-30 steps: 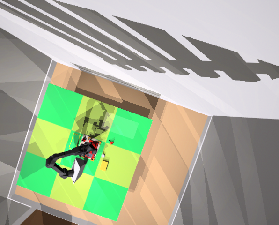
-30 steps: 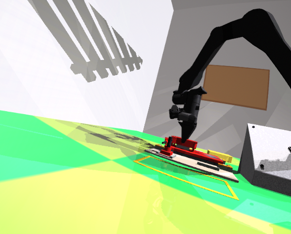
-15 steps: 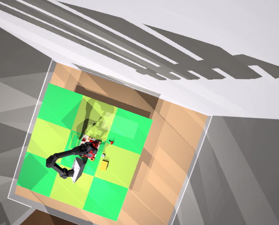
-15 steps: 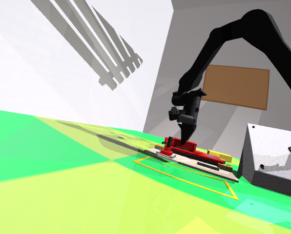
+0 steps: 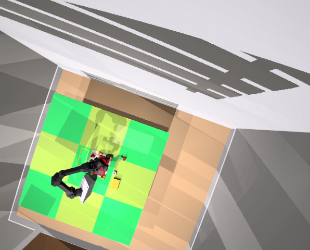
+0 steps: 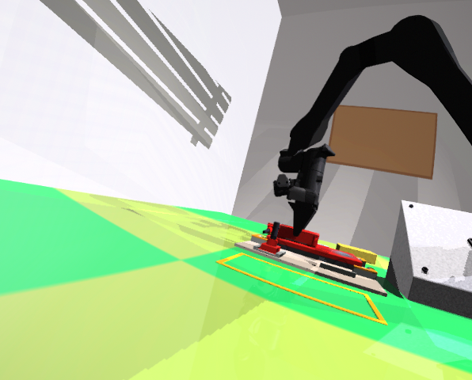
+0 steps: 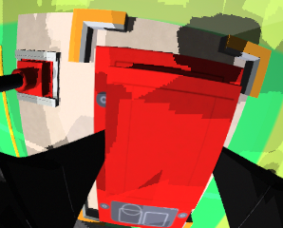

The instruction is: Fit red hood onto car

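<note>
The red hood [image 6: 306,237] [image 7: 170,128] is over the front deck of the red chassis [image 6: 338,254] [image 7: 100,78]. It looks roughly level and very low over the deck; whether it touches the deck all round cannot be told. My gripper [image 6: 297,233] [image 7: 161,142] is shut on the hood, with one black finger at each side. The chassis sits in the jig, a beige board [image 6: 369,284] [image 7: 75,95] with orange corner brackets. The hood hides the engine block, pegs and corner holes. A strip of chassis shows beyond the hood's far edge in the wrist view.
A red clamp [image 6: 270,246] [image 7: 34,78] with a black handle stands beside the chassis. A grey box [image 5: 86,185] [image 6: 436,241] stands near the jig. A yellow block [image 5: 115,183] [image 6: 357,252], a small white round part [image 5: 114,172] and a small red item [image 5: 124,158] lie beyond it.
</note>
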Robot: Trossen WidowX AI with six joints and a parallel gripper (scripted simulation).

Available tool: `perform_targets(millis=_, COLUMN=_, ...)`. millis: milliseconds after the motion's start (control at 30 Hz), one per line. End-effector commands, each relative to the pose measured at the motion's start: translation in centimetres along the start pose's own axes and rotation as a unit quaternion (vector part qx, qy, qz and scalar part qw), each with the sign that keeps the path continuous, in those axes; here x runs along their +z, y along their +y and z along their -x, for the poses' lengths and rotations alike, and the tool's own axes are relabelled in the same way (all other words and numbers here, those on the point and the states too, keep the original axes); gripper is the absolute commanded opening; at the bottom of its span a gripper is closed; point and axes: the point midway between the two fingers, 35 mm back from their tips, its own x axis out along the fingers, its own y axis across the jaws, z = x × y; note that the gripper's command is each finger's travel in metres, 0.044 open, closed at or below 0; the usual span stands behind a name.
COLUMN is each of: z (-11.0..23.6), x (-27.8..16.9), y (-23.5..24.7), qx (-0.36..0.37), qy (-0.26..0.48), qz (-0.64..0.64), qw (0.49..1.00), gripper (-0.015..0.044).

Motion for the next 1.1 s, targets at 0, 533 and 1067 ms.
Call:
perform_targets(millis=0, z=0.0, x=0.0, y=0.0, qx=0.000, qy=0.000, qz=0.000, qw=1.000, gripper=0.0184)
perform_targets(millis=533, z=2.4, x=0.2, y=-0.1, qx=-0.001, qy=0.000, qz=0.000, qw=1.000, gripper=0.0440)
perform_targets(millis=1067, z=7.1, x=0.0, y=-0.1, qx=0.001, qy=0.001, qz=0.000, qw=1.000, gripper=0.0440)
